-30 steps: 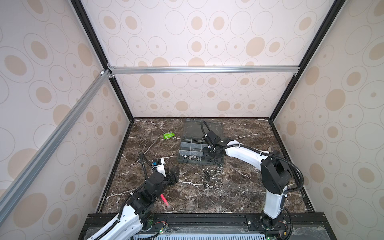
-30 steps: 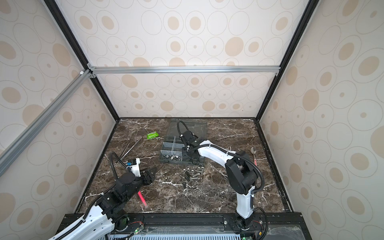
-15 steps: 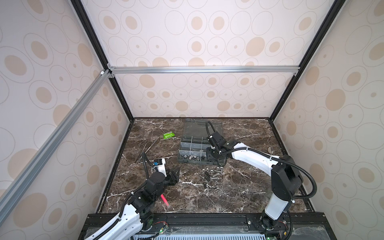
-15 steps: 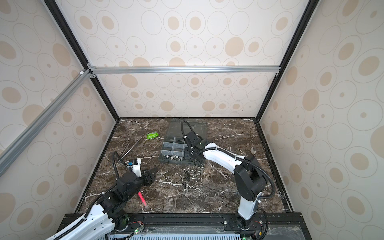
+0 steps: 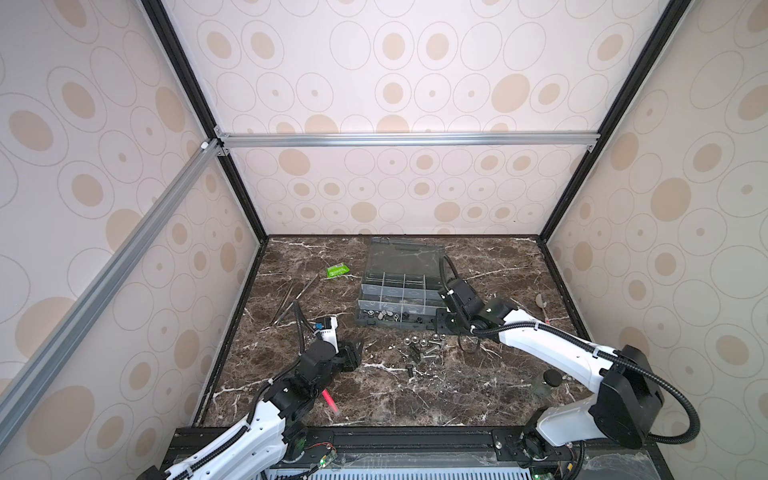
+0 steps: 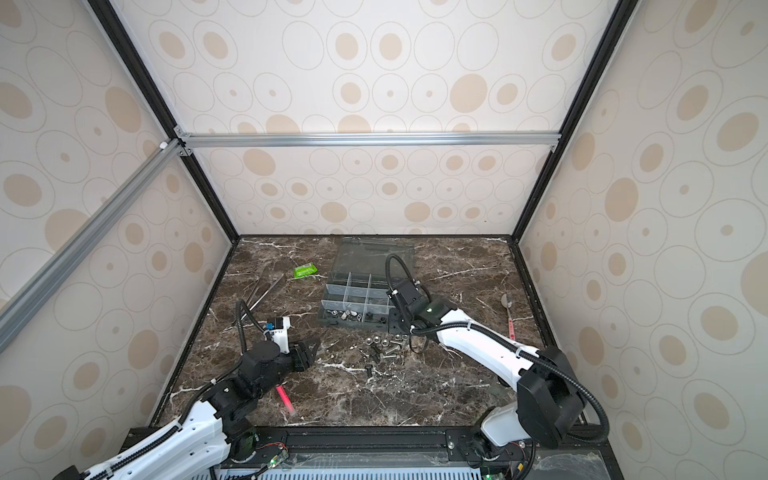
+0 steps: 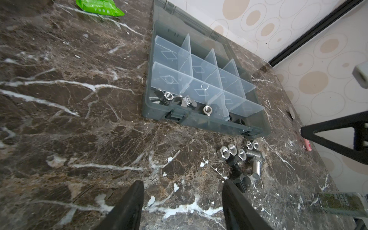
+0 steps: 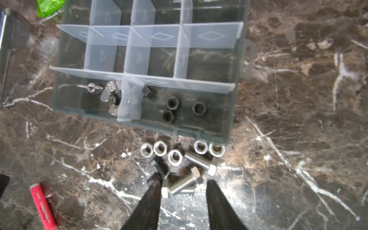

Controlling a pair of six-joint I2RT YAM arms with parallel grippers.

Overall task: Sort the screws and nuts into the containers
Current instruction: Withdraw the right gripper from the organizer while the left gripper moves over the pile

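The containers are the compartments of a grey organiser box (image 5: 395, 323) (image 6: 353, 325) with its lid open. One front compartment holds silver wing nuts (image 7: 169, 97) (image 8: 108, 93). The compartment beside it holds black nuts (image 8: 172, 102). Loose silver nuts (image 8: 160, 148) (image 7: 232, 149) and screws (image 7: 255, 167) (image 5: 424, 349) lie on the table just before the box. My right gripper (image 8: 184, 187) (image 5: 442, 328) hangs open over this pile, with a silver screw (image 8: 183, 184) lying between its fingertips. My left gripper (image 7: 183, 189) (image 5: 355, 353) is open over bare table, left of the pile. A black screw (image 7: 239, 183) lies beside one of its fingers.
A green packet (image 5: 337, 271) and thin metal tweezers (image 5: 291, 301) lie at the back left. A pink pen (image 5: 330, 401) (image 8: 42, 205) lies near the left arm. A spoon (image 5: 540, 301) and a small black-capped bottle (image 5: 550, 380) sit on the right.
My right gripper has come from above the box toward the front, and up a little, over the loose pile. My left arm has hardly moved; its jaws have narrowed slightly.
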